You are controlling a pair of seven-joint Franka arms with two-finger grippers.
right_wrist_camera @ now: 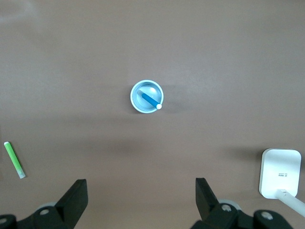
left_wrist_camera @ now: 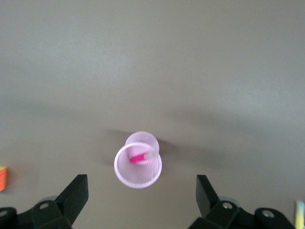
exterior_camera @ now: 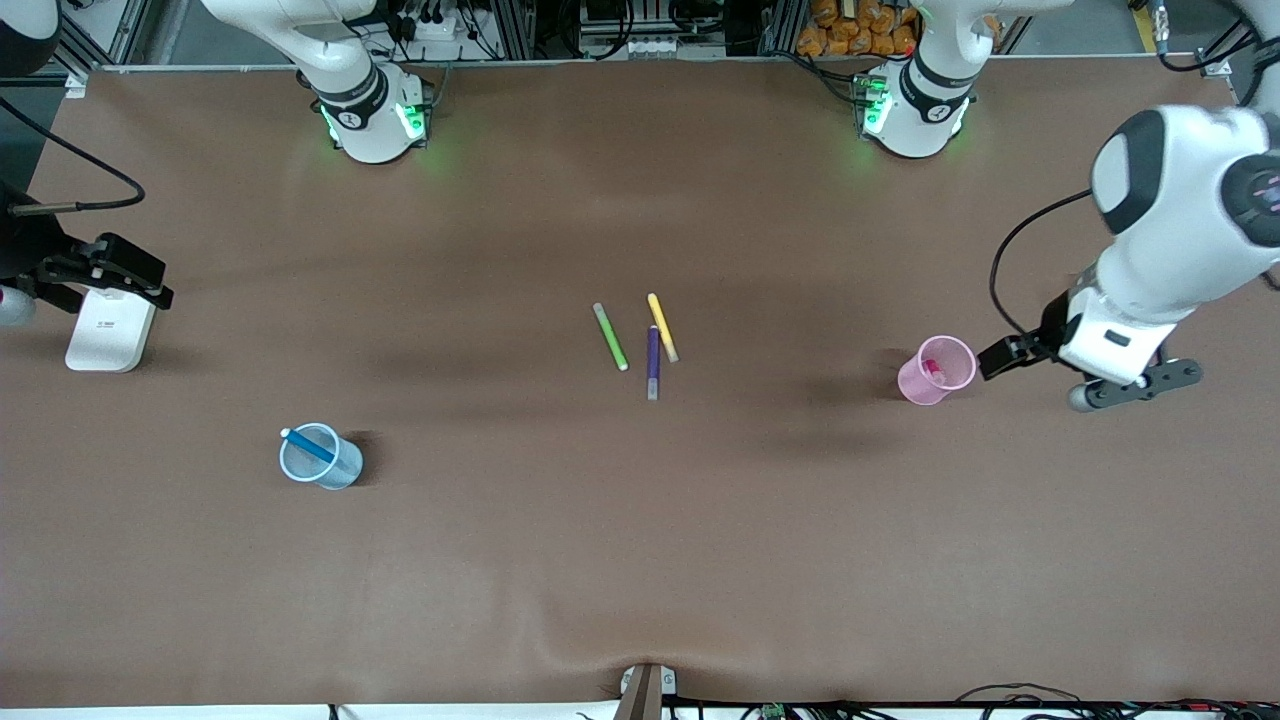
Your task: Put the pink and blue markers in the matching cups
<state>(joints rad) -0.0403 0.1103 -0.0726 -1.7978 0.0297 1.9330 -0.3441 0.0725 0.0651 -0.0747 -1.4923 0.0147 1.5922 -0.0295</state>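
Observation:
The pink marker [exterior_camera: 932,368] stands inside the light pink cup [exterior_camera: 936,371] toward the left arm's end of the table. In the left wrist view the pink cup [left_wrist_camera: 137,167] holds the pink marker [left_wrist_camera: 138,158]. My left gripper [left_wrist_camera: 141,187] hangs open and empty in the air beside that cup. The blue marker [exterior_camera: 308,446] leans inside the pale blue cup [exterior_camera: 321,457] toward the right arm's end. The right wrist view shows the blue cup [right_wrist_camera: 147,96] with the blue marker [right_wrist_camera: 151,100] in it. My right gripper [right_wrist_camera: 141,191] is open and empty, up over the table's end.
A green marker [exterior_camera: 610,337], a yellow marker [exterior_camera: 662,327] and a dark purple marker [exterior_camera: 653,362] lie close together mid-table. A white box [exterior_camera: 108,330] sits on the table under the right arm.

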